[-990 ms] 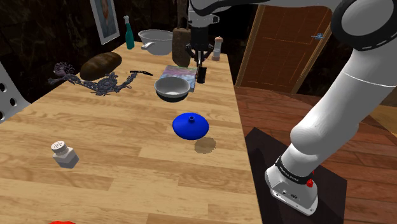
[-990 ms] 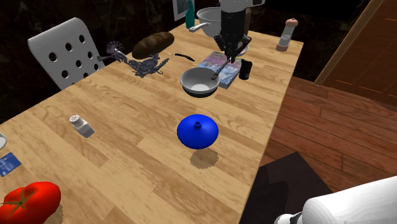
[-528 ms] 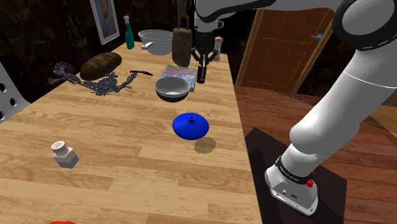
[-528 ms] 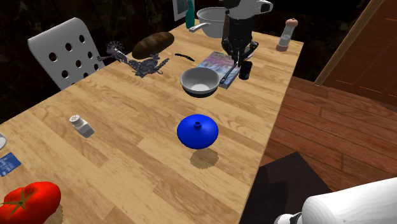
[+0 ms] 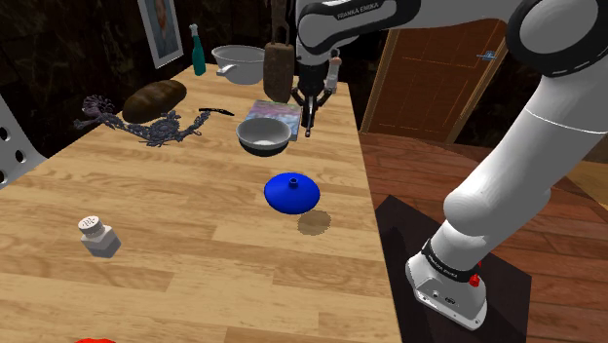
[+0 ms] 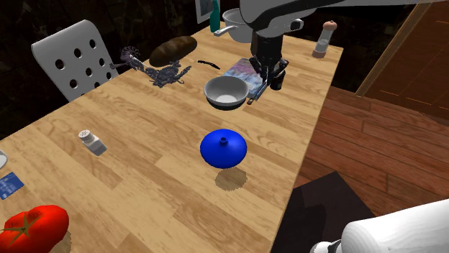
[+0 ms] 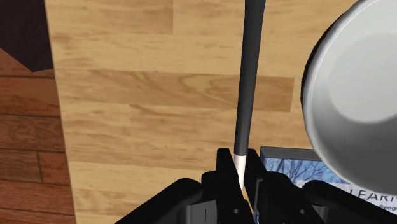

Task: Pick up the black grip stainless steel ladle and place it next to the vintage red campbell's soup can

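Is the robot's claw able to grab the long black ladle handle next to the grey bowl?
Looks like yes. The claw is shut on the black-handled ladle, clasping its pale stem between both fingers. The round grey bowl sits off to one side, so nothing seems to block it.

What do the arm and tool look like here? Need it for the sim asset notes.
Rounded white arm links with dark joints. The link above the wrist carries dark FRANKA EMIKA lettering. The white base segment has a small red button. The tool is all black, with two blocky fingers.
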### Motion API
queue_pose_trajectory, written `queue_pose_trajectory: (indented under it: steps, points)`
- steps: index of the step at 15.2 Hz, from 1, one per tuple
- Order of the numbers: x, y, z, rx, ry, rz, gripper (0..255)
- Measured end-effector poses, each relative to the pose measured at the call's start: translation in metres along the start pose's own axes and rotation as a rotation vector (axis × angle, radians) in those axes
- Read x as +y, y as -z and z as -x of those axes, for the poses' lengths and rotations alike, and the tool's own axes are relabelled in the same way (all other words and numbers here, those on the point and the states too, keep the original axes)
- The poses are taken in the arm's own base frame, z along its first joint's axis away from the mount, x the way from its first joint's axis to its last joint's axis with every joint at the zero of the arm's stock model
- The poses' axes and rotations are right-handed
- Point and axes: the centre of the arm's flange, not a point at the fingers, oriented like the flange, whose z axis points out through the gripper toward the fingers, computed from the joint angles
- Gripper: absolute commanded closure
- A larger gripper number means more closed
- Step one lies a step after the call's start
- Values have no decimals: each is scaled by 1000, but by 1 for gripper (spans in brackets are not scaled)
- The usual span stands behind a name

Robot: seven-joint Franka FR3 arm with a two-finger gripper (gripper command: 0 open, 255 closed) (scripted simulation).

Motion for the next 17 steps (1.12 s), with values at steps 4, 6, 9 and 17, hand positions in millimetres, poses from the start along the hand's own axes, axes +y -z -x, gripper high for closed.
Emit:
queue_pose_trajectory:
  steps: [4,6,9,17]
  points:
    - [-2,-22,1,0,0,0,255]
    - [-3,-32,1,0,0,0,255]
    - [-6,-48,0,0,0,0,255]
    - [-11,-90,2,0,0,0,255]
